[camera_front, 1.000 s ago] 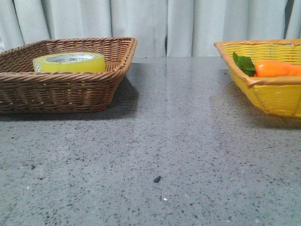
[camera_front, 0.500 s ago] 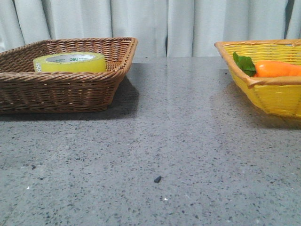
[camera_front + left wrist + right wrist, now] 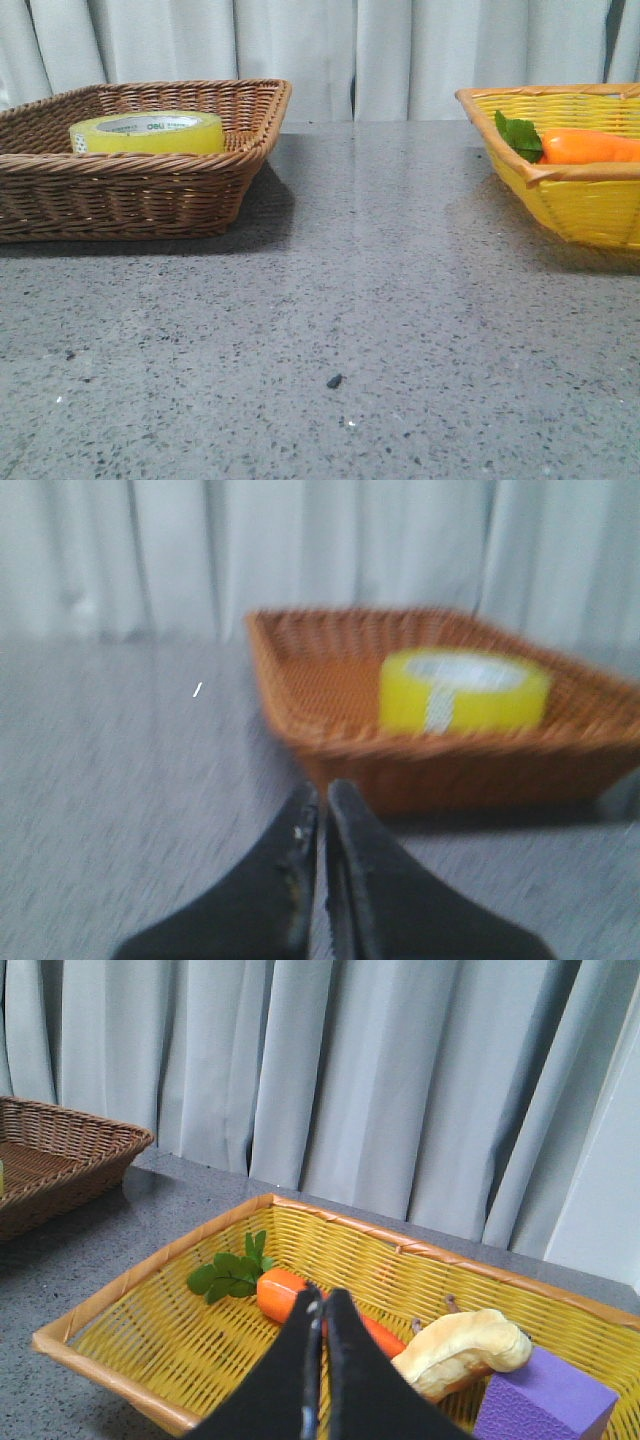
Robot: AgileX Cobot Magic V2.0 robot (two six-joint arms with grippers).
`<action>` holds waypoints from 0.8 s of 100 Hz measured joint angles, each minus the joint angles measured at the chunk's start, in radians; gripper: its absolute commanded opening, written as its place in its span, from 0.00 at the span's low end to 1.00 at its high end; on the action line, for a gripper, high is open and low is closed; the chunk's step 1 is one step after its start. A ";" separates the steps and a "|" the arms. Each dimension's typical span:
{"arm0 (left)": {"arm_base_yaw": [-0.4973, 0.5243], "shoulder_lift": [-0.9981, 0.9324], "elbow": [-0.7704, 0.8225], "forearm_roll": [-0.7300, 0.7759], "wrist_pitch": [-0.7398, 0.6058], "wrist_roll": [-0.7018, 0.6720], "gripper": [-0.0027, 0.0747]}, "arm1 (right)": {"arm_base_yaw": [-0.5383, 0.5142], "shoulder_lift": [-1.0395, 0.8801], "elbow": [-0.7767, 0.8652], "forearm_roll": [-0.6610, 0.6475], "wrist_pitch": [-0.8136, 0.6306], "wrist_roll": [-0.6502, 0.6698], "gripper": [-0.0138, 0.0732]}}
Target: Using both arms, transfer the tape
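Tape [image 3: 148, 133] lies flat, core up, in the brown wicker basket [image 3: 150, 190] at the desk's far-left corner, ahead of the left end effector [image 3: 322, 810], which is pinched closed and empty; right end effector [image 3: 320, 1310], also closed, sits far off.

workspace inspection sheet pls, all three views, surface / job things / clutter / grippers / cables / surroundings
surface: grey speckled table, a small dark speck near the front.
job's things: yellow tape lying flat inside the brown wicker basket, on the robot's left.
clutter: yellow basket on the right, holding a carrot with green leaves, a pale bread-like piece and a purple block.
grippers: left gripper shut, short of the brown basket, holding nothing; right gripper shut, above the yellow basket, holding nothing.
cables: nothing seen.
surroundings: pale pleated curtain behind the table.
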 measured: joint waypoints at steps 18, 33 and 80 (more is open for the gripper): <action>0.037 0.000 0.000 0.016 0.211 -0.016 0.01 | 0.000 -0.002 0.000 -0.001 0.000 0.000 0.09; 0.037 0.000 0.000 0.016 0.218 -0.018 0.01 | 0.000 -0.002 0.000 -0.001 0.000 0.000 0.09; 0.039 0.000 0.000 0.016 0.218 -0.018 0.01 | 0.000 -0.002 0.000 -0.001 0.000 0.000 0.09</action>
